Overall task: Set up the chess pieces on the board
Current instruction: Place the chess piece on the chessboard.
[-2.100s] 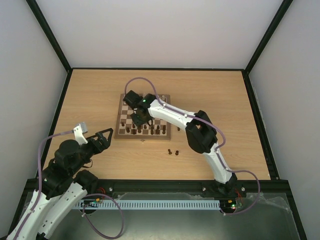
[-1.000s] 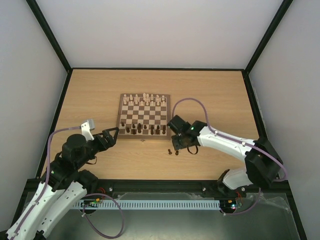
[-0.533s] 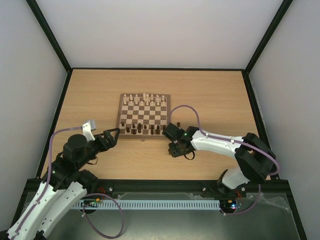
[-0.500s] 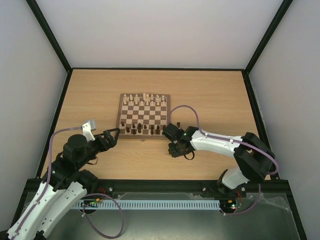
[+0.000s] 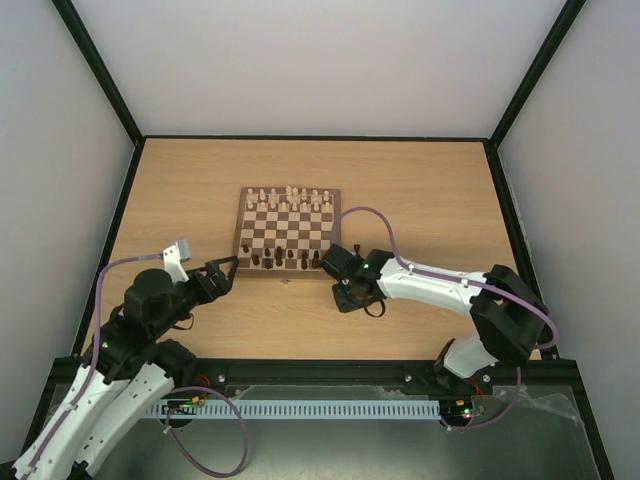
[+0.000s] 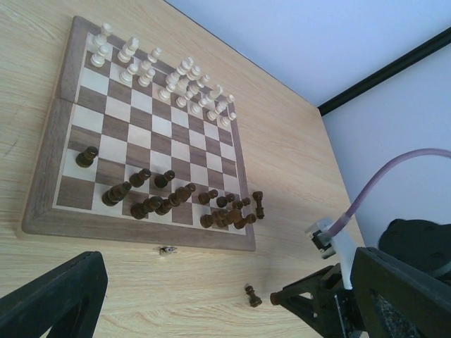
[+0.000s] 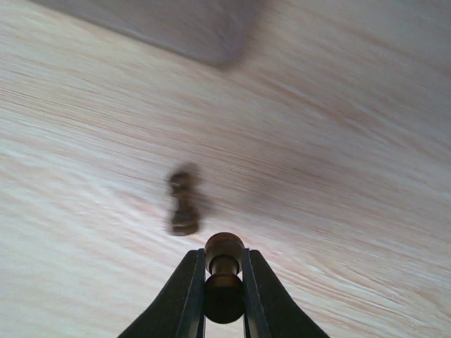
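Observation:
The board [image 5: 238,232] lies mid-table, and the left wrist view also takes in the board [image 6: 42,222]. Dark chess pieces [image 6: 165,203] crowd its near rows, and one dark piece [image 6: 258,204] lies at its right border. My right gripper [image 7: 224,255] is shut on a dark pawn [image 7: 224,271] just above the tabletop. A second dark pawn [image 7: 183,202] lies on the wood right beyond it, and the left wrist view shows this pawn [image 6: 251,296] too. From above, the right gripper [image 5: 343,298] hovers off the board's near right corner. My left gripper [image 5: 225,268] is open and empty, near the board's left corner.
Cream-white chessmen [image 5: 290,197] fill the board's far rows. A small speck [image 6: 167,249] lies on the wood by the board's near edge. The right arm's purple cable [image 5: 375,215] loops over the table right of the board. Black frame rails [image 5: 125,210] bound the tabletop.
My right arm left the board and came down to the two loose pawns, then shut on one of them. The left arm shifted slightly early on, then held still.

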### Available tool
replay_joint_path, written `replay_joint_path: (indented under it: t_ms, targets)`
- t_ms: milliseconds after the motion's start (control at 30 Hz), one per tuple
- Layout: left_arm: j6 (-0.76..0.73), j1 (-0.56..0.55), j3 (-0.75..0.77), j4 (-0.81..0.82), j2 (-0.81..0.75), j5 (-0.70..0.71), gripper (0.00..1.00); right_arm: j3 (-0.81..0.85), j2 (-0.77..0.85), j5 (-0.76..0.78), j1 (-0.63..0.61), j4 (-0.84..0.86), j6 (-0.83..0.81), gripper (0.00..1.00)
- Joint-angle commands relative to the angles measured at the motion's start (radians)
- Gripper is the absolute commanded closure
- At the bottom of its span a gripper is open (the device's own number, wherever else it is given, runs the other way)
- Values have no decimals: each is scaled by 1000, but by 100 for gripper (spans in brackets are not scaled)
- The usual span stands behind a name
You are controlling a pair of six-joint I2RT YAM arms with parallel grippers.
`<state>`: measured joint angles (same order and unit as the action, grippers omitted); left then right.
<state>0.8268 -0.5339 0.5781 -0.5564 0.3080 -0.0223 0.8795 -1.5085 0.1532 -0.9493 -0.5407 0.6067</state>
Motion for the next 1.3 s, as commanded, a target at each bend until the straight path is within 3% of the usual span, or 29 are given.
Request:
replay_joint_path:
  t_ms: [0,367,733,967,1267]
  targets:
    - [-13,-3,77,-41,-19,32,2,171,23,25,-55,-117,-23,91]
    - [-14,-3,253,-132,-100,121,2,725,-331,-34,-141,-182,-171,92]
    - [-4,-3,292,-211,-143,153,2,1255,-727,-58,-161,-292,-267,92]
    - [-12,-3,305,-224,-142,156,2,1424,-870,-18,-165,-356,-294,91]
    - [-19,-3,311,-229,-145,157,3,1480,-949,27,-165,-357,-309,90]
